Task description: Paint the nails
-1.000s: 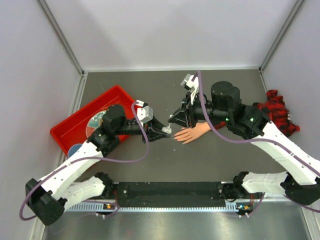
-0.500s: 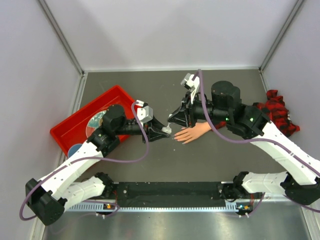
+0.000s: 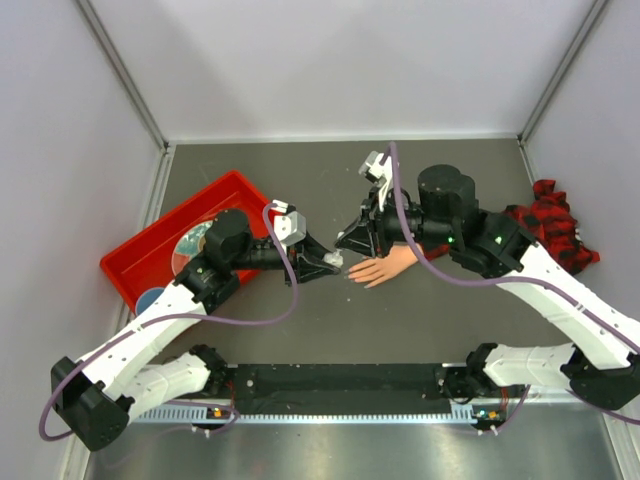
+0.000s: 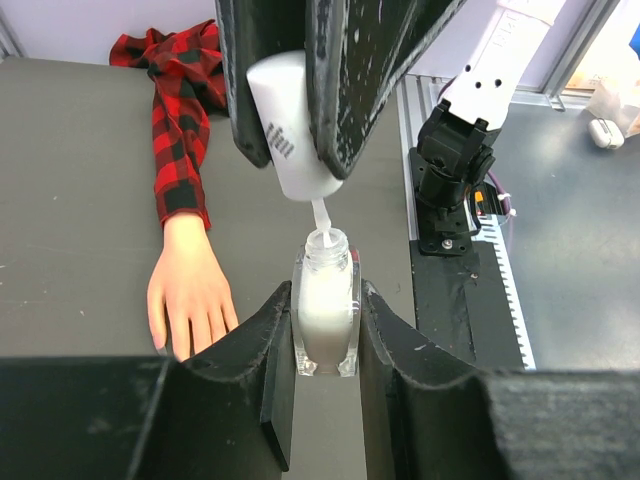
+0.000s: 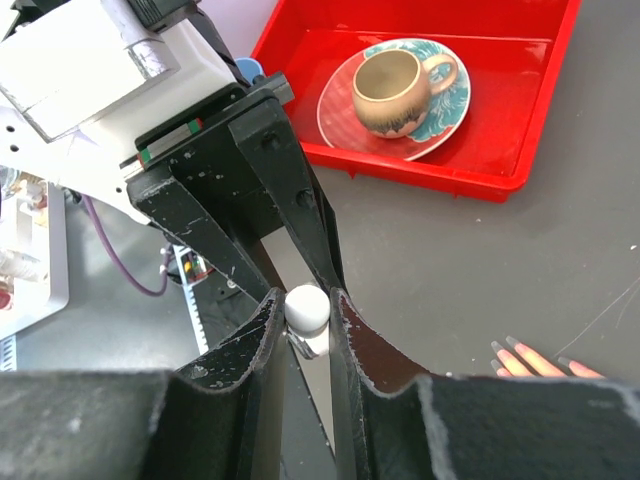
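My left gripper [image 3: 335,262] is shut on a small clear polish bottle [image 4: 325,310], shown in the left wrist view between its fingers [image 4: 265,370]. My right gripper [image 3: 345,240] is shut on the bottle's white cap [image 4: 285,125], lifted just above the open neck with the thin brush stem [image 4: 321,215] still entering it. The cap also shows in the right wrist view [image 5: 306,308]. The peach fake hand [image 3: 385,266] lies flat just right of both grippers, its plaid sleeve [image 3: 550,225] running to the right wall. Its fingertip nails [image 5: 510,347] point toward the bottle.
A red tray [image 3: 150,262] at the left holds a patterned plate [image 5: 445,100] with a brown cup [image 5: 395,90] on it. A small blue object [image 3: 150,298] sits at the tray's near corner. A black rail [image 3: 340,385] runs along the near edge.
My right gripper with the cap has barely moved over the bottle. The left arm and the fake hand have not moved.
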You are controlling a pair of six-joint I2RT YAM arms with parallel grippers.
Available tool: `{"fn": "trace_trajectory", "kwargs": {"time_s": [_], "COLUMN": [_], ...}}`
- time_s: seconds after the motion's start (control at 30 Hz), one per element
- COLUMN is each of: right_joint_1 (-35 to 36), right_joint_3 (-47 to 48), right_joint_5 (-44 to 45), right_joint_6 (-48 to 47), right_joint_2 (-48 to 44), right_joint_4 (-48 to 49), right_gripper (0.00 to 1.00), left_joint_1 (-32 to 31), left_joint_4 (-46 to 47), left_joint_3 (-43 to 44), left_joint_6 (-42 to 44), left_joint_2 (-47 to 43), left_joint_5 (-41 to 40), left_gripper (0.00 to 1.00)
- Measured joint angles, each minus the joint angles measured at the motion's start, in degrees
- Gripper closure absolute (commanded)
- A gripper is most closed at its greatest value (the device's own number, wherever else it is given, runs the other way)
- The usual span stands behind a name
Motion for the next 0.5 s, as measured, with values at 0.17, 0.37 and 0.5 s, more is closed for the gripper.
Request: {"fn": "trace_trajectory", "kwargs": {"time_s": [0.17, 0.37, 0.5], "right_joint_1": [0.02, 0.02, 0.02], "right_joint_3": [-0.13, -0.13, -0.20], "right_joint_5": [0.00, -0.04, -0.13], "right_joint_6": [0.00, 0.00, 0.00], "right_joint_2": [0.02, 0.02, 0.02], "right_joint_4": [0.04, 0.04, 0.07], "right_gripper": [1.00, 1.00, 1.00], "left_joint_1": [0.00, 0.00, 0.00], "left_joint_4": [0.07, 0.15, 0.52], "left_joint_3": [0.00, 0.00, 0.00], "left_joint_6": [0.00, 0.00, -0.72], "left_joint_2": [0.00, 0.00, 0.00], "left_joint_5": [0.00, -0.11, -0.46], "left_gripper": [1.00, 1.00, 1.00]}}
